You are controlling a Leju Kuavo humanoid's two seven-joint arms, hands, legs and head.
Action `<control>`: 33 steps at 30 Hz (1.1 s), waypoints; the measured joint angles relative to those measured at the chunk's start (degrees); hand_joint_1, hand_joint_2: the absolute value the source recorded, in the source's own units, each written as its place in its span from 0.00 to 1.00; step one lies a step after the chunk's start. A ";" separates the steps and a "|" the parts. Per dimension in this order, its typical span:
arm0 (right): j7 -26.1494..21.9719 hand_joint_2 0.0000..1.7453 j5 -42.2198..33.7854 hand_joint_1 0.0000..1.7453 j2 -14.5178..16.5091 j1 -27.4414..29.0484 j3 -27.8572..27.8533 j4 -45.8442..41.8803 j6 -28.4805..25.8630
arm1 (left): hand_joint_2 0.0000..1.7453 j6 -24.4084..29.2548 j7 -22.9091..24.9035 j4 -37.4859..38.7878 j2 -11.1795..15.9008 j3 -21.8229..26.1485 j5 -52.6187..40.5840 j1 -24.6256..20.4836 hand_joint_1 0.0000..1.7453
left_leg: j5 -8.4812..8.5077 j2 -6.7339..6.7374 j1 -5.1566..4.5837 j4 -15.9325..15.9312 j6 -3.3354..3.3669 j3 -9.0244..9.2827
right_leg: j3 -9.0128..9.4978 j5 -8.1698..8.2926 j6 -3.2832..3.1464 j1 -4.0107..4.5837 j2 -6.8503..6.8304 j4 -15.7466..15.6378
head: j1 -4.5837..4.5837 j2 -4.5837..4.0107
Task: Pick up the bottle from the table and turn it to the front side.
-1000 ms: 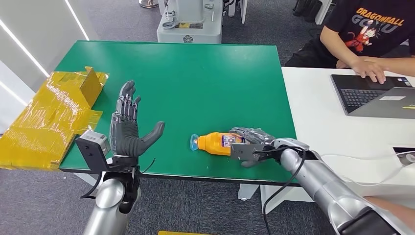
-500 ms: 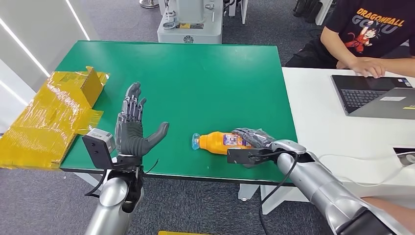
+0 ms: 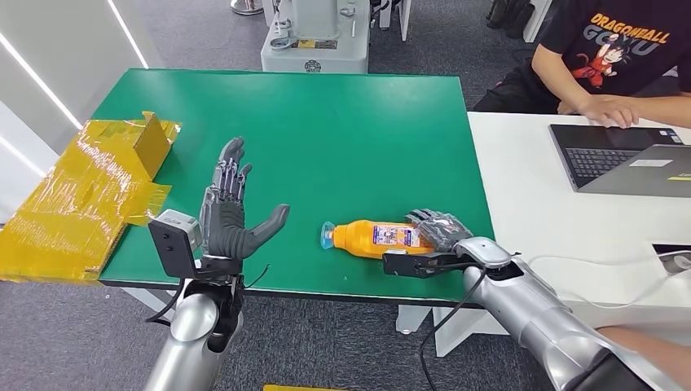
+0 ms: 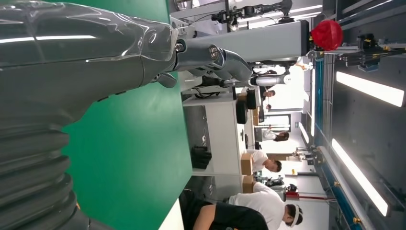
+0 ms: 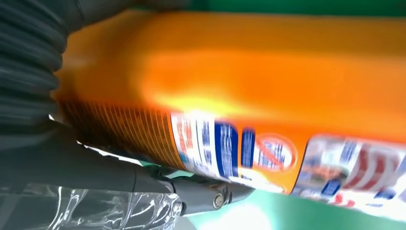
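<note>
A green table (image 3: 326,122) fills the middle of the head view; a white desk (image 3: 530,204) touches its right side, where a person (image 3: 619,57) sits at a laptop (image 3: 627,159). A yellow taped box (image 3: 90,187) overhangs the table's left edge. The orange bottle (image 3: 371,238) lies on its side near the lower edge, cap toward the left. The right hand (image 3: 436,232) grips its base end. The left hand (image 3: 232,216) is held up at lower left, fingers spread wide, holding nothing.
</note>
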 joint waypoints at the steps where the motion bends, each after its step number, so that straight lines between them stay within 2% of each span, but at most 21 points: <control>1: -0.01 1.00 -0.01 1.00 -0.02 0.24 0.01 0.00 -0.55 | 1.00 -0.04 0.04 0.11 -0.07 0.00 -0.07 -0.07 0.00 | 0.00 0.00 0.00 0.00 0.00 0.01 | 0.01 0.00 0.00 0.00 0.00 0.00 | -0.01 0.00; 13: -2.52 1.00 0.49 1.00 -0.05 1.83 -1.90 -0.07 -4.59 | 1.00 -0.22 0.38 0.66 -0.32 0.00 -0.50 -0.37 0.00 | 0.01 -0.01 0.00 0.01 0.00 0.04 | 0.06 0.04 0.02 0.00 0.00 0.01 | -0.01 0.00; 17: -3.80 1.00 0.27 1.00 0.07 2.74 -3.16 -0.47 -7.79 | 1.00 -0.09 0.04 0.66 -0.32 0.00 -0.80 -0.37 0.00 | 0.01 -0.04 0.00 0.00 0.00 0.00 | 0.06 0.03 0.02 0.00 -0.04 0.02 | 0.00 0.00; 21: -5.73 1.00 -1.30 1.00 0.74 4.82 -6.28 -1.98 -14.71 | 1.00 0.67 -0.42 0.66 -0.32 0.00 -0.99 -0.33 0.00 | 0.01 -0.08 0.00 -0.01 0.00 -0.08 | 0.01 0.02 0.01 0.00 -0.08 0.05 | 0.00 0.00; 26: -10.98 1.00 -5.88 1.00 2.71 7.54 -14.11 -7.71 -25.16 | 1.00 2.41 -0.67 1.02 -0.33 0.00 -0.88 -0.34 0.00 | 0.00 -0.08 0.00 -0.02 0.00 -0.11 | -0.06 -0.01 0.00 0.00 -0.08 0.07 | -0.02 0.00; 33: -16.65 1.00 -12.53 1.00 5.95 11.41 -22.43 -17.65 -32.79 | 1.00 3.50 -1.41 2.34 -0.32 0.00 0.37 -1.00 0.00 | -0.01 -0.07 0.00 -0.04 -0.02 -0.12 | -0.07 -0.06 0.00 0.01 -0.08 0.07 | 0.00 0.00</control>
